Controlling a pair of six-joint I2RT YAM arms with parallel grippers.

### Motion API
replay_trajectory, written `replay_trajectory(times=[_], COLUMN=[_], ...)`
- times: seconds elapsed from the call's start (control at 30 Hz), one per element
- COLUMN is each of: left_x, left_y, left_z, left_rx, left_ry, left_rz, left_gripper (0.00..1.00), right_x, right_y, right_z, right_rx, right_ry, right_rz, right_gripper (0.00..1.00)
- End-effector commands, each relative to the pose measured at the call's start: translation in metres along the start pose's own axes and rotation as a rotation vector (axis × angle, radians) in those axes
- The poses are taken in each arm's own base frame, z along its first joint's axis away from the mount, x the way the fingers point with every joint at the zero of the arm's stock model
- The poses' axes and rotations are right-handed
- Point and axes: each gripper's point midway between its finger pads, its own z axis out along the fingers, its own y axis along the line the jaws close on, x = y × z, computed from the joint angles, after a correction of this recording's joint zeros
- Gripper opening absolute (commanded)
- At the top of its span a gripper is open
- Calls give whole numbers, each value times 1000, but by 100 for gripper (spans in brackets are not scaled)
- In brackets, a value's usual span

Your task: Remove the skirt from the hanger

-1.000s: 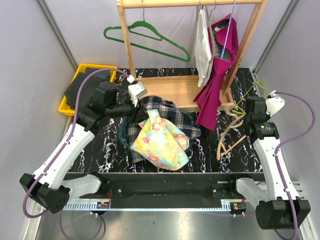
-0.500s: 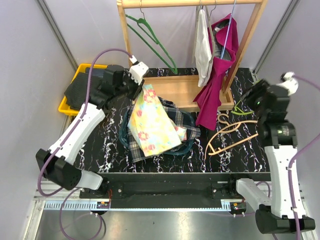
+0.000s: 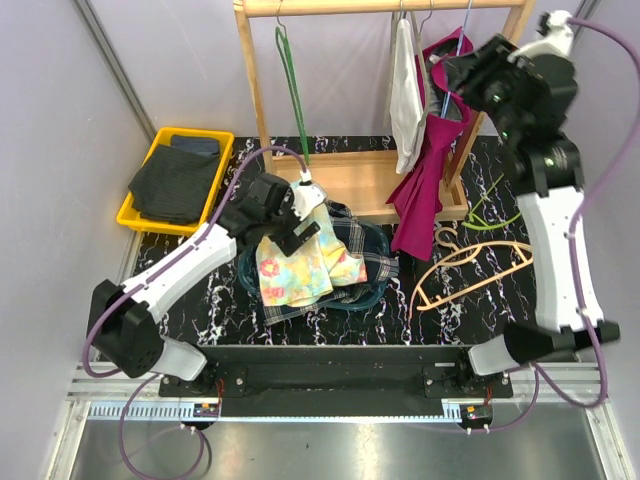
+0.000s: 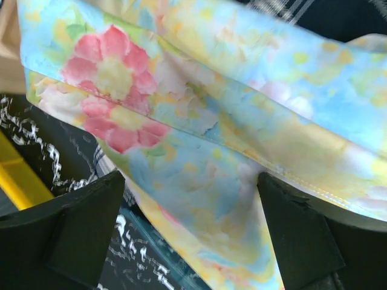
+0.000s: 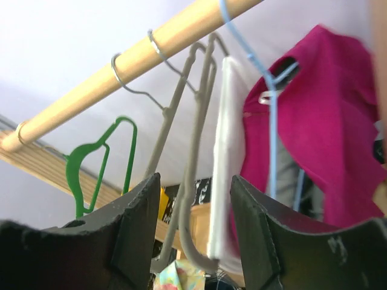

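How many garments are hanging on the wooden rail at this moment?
2. A white garment and, directly to its right, a magenta garment, both near the right end of the rail. Another one may be hidden behind them.

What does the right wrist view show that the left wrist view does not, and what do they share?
Right wrist only: the wooden rail, green hanger, grey hangers, white garment and magenta garment. Both: the yellow tray edge, the marble tabletop and the floral cloth, which is only a scrap in the right wrist view.
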Motion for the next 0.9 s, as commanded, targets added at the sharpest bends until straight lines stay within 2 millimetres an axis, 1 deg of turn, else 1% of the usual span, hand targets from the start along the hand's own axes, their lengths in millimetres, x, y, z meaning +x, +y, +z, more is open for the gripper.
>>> replay_trajectory(times=[0.0, 0.03, 0.07, 0.1, 0.13, 0.17, 0.2, 0.23, 0.27, 0.3, 0.33, 0.37, 0.4, 0.43, 0.47, 0.53, 0.6, 0.63, 0.67, 0.7, 0.73, 0.8, 0.83, 0.87], left_x=[-61, -74, -91, -100, -109, -120, -125, -129, -133, -133, -132, -129, -127, -124, -123, -121, -123, -124, -125, -126, -128, -130, -131, -132], left_y=[45, 47, 51, 51, 50, 50, 50, 49, 51, 51, 51, 49, 47, 45, 44, 44, 45, 46, 45, 45, 45, 44, 44, 44], left_z=[-65, -85, -107, -123, -147, -167, -181, -203, -219, -236, -243, -246, -256, -259, -263, -271, -280, -284, -287, -290, -293, -298, -301, -303], left_rx=[-180, -181, -191, -188, -185, -182, -185, -194, -208, -223, -231, -229, -235, -227, -230, -237, -243, -247, -244, -241, -241, -235, -238, -236], left_ry=[-197, -253, -313, -354, -415, -469, -506, -555, -591, -628, -641, -647, -668, -669, -676, -689, -709, -717, -725, -732, -742, -756, -764, -772], left_rz=[-17, -18, -20, -34, -35, -32, -35, -31, -31, -37, -39, -42, -42, -41, -44, -61, -72, -75, -81, -84, -84, -88, -89, -90], left_gripper=[99, 99, 99, 99, 99, 99, 99, 99, 99, 99, 99, 99, 99, 99, 99, 99, 99, 99, 99, 99, 99, 99, 99, 99], right_x=[1, 5, -3, 7, 4, 10, 12, 10, 17, 20, 18, 25, 28, 28, 34, 41, 54, 55, 63, 70, 68, 79, 78, 78], right_y=[29, 29, 34, 33, 36, 33, 32, 34, 33, 35, 37, 33, 33, 35, 31, 28, 22, 23, 18, 13, 12, 7, 3, 3], right_z=[27, 31, 31, 41, 42, 50, 53, 53, 59, 61, 61, 68, 70, 68, 74, 77, 82, 82, 87, 87, 86, 89, 89, 87], right_rx=[-58, -51, -57, -54, -56, -49, -45, -50, -52, -55, -57, -43, -37, -37, -25, -14, 2, 2, 16, 36, 53, 75, 97, 99], right_ry=[12, 23, 4, 23, 20, 33, 38, 37, 56, 63, 63, 79, 86, 89, 103, 123, 161, 167, 186, 209, 201, 224, 219, 218], right_rz=[-60, -76, -77, -79, -82, -83, -84, -85, -84, -86, -87, -91, -93, -98, -104, -114, -123, -130, -139, -160, -172, -210, -223, -231], right_gripper=[58, 58, 58, 58, 58, 58, 58, 57, 57, 56, 55, 55, 54, 54, 54, 54, 54, 54, 53, 53, 53, 52, 52, 50])
